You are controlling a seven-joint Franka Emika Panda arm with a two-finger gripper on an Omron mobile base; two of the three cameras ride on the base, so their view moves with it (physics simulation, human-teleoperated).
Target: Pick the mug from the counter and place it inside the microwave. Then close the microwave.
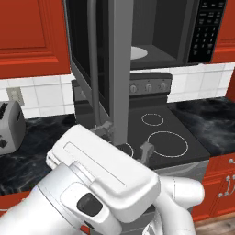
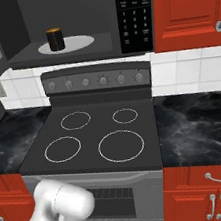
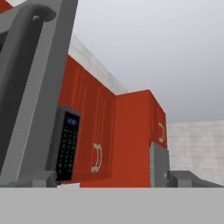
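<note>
We saw the mug [image 2: 56, 39] standing upright on the white round plate [image 2: 79, 42] inside the microwave [image 2: 93, 21], toward the plate's left side in the right base view. The microwave door [image 1: 98, 64] hung open, swung out over the stovetop [image 2: 91, 136], with its long vertical bar handle [image 1: 93, 59] on the outer face and its grey edge facing the left base camera. The keypad [image 2: 135, 12] sat at the right of the cavity.

Our gripper [image 1: 124, 140] was at the lower end of the door, its fingers spread wide, one fingertip [image 1: 102, 127] beside the foot of the handle and the other [image 1: 146, 150] on the far side of the door's edge; we could not tell whether either touched the door. In the hand view the door's edge rose close at the left.

Beyond, the black marble counter [image 2: 200, 118] ran either side of the stove, a silver toaster [image 1: 10, 126] stood at the left, and red cabinets [image 2: 187, 9] flanked the microwave.
</note>
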